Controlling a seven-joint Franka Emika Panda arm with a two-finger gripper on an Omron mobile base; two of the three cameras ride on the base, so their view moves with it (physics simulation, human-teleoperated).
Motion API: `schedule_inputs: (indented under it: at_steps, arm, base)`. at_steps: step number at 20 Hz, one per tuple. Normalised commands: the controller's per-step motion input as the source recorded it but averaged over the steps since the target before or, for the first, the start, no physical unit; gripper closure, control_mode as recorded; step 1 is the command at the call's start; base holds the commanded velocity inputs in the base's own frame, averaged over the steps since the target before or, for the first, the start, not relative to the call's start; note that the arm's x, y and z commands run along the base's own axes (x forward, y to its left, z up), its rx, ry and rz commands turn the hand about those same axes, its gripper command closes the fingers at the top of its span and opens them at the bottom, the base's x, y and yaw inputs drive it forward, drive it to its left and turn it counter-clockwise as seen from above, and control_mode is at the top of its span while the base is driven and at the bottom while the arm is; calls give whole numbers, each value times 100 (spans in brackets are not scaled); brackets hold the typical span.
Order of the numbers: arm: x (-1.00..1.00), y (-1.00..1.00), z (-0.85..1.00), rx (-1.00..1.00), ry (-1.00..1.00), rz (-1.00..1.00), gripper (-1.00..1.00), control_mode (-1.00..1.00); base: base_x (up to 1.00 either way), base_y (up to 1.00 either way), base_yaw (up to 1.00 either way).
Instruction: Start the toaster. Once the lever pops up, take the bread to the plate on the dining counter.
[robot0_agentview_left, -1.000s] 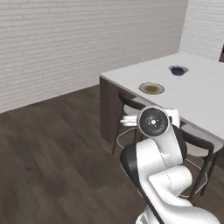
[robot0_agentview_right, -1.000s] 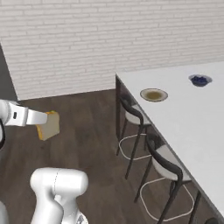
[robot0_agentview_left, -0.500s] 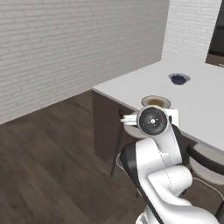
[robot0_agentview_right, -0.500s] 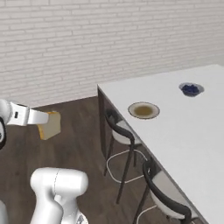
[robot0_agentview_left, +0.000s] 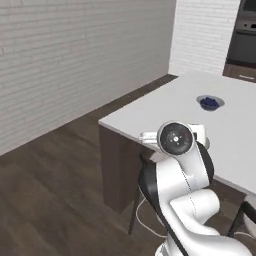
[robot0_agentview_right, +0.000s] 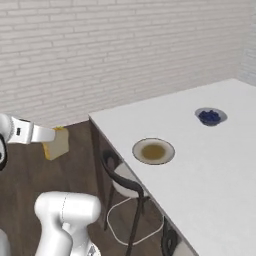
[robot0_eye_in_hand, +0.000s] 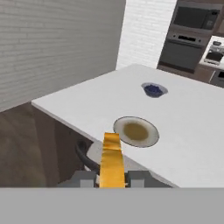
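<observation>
1. Our gripper has its jaws closed on the bread, which stands on edge between the fingertips.
2. In the right base view the bread hangs over the wooden floor, beside the dining counter near its corner.
3. The plate sits on the counter near that corner.
4. A blue bowl lies farther along the counter.
5. A stool stands tucked under the counter's edge.

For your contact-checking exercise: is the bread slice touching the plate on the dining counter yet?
Apart. In the right base view the bread hangs in the gripper over the floor, well clear of the plate on the dining counter.
</observation>
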Motion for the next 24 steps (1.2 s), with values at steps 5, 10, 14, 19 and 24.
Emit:
schedule_inputs:
  at_steps: [5, 10, 14, 19, 24]
  arm:
    - [0, 0, 0, 0, 0, 0, 100, 100]
    - [0, 0, 0, 0, 0, 0, 100, 100]
    - [0, 0, 0, 0, 0, 0, 100, 100]
    - [0, 0, 0, 0, 0, 0, 100, 100]
    - [0, 0, 0, 0, 0, 0, 100, 100]
  base:
    - [89, 11, -43]
    - [68, 10, -43]
    - [35, 0, -37]
    - [46, 0, -27]
    - [67, 3, -31]
